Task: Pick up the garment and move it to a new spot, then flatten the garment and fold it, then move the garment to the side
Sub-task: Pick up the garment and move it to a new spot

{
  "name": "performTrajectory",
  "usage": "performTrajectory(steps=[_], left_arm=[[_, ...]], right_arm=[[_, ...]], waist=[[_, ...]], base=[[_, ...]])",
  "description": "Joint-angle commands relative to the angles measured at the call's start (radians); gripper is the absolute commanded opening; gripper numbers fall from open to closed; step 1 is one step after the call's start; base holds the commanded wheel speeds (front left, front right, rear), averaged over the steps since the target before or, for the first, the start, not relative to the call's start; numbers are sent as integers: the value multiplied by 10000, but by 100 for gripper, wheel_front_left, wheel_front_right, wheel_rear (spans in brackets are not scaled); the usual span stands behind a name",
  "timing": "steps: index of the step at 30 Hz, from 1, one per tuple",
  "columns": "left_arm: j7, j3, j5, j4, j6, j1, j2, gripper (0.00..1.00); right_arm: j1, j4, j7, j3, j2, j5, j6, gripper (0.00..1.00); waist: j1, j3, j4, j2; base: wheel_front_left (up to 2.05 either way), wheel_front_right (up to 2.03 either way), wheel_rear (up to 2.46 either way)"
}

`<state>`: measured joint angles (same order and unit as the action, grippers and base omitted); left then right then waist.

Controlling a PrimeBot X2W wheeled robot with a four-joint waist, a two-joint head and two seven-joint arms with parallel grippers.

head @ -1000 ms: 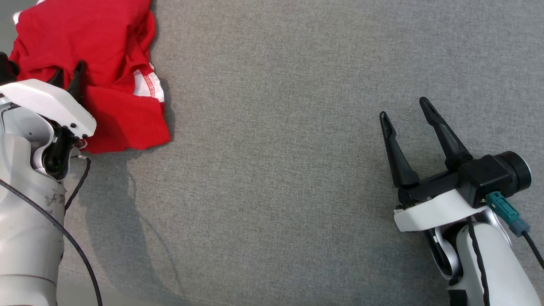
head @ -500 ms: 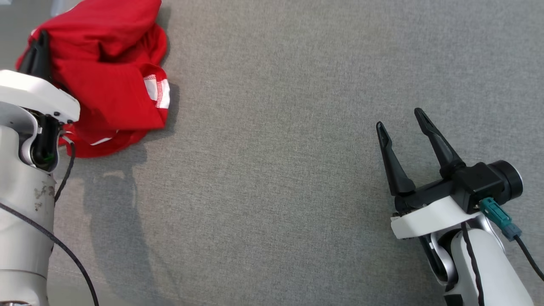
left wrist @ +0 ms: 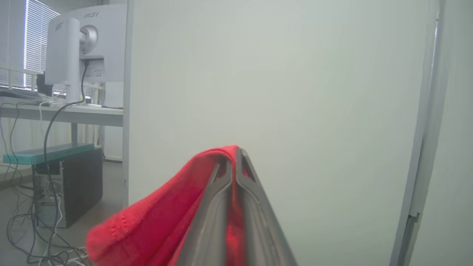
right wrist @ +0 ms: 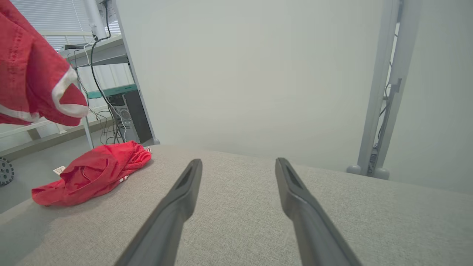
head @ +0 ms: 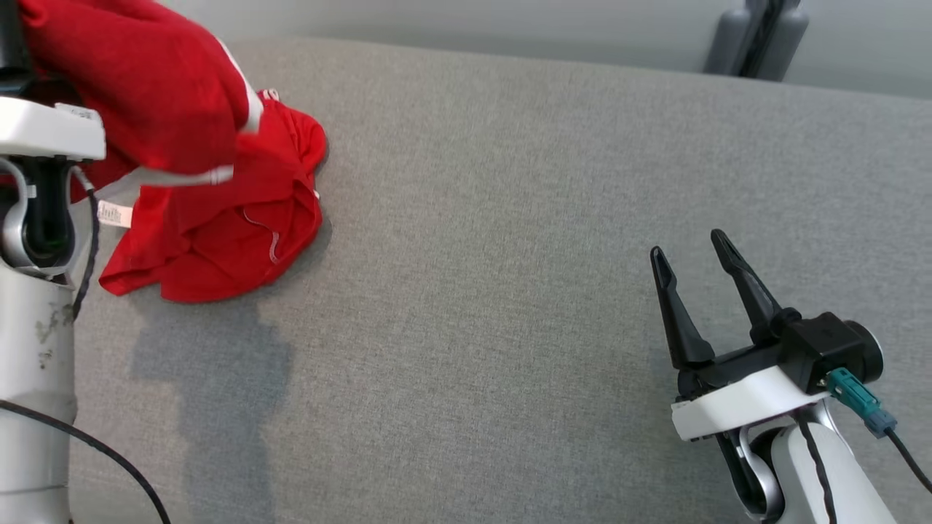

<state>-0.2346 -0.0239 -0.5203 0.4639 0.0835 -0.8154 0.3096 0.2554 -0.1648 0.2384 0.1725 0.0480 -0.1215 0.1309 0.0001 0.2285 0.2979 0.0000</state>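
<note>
Right gripper: two long black tapered fingers on a black crossbar. White right plate at the wrist. Black camera block with a round end cap. Teal connector runs into a thin black right cable. Left forearm: pale grey, scuffed, capped by a white left plate. A black left cable crosses it.

One garment lies at the table's far left corner. Another is held off the surface in the left pincer, above that corner. The right pincer hovers over the near right area, well apart from both garments. A stand's base sits behind the far edge, toward the right.
</note>
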Motion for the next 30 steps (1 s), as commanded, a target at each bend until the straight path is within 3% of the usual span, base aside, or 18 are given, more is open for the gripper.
performTrajectory(steps=[1, 9, 17, 22, 30], left_arm=[[131, -56, -51, -414, -44, 199, -60, 0], [1312, -683, -373, -3021, -290, 1119, -703, 0], [2162, -1792, -656, -5388, -794, 2223, -1876, 0], [2112, -2757, -428, -5668, -1029, 2361, -2298, 0], [1226, -3877, -294, -4456, -1577, 1849, -2534, 0]], right_arm=[[-113, -33, 97, -61, 52, -127, -3, 100], [-213, -90, 226, -353, 51, -347, -3, 100], [2, 169, 260, -969, 57, -153, -3, 100], [216, 484, 258, -1265, 49, -63, -3, 100], [461, 898, 272, -1735, 46, -263, -3, 100]], waist=[[-1, -346, -98, 0], [-1, -836, -525, 0], [-1, -575, -1602, 0], [-1, -20, -2596, 0], [-1, 984, -4380, 0]], base=[[0, 0, 0], [0, 0, 0], [0, 0, 0], [0, 0, 0], [0, 0, 0]])
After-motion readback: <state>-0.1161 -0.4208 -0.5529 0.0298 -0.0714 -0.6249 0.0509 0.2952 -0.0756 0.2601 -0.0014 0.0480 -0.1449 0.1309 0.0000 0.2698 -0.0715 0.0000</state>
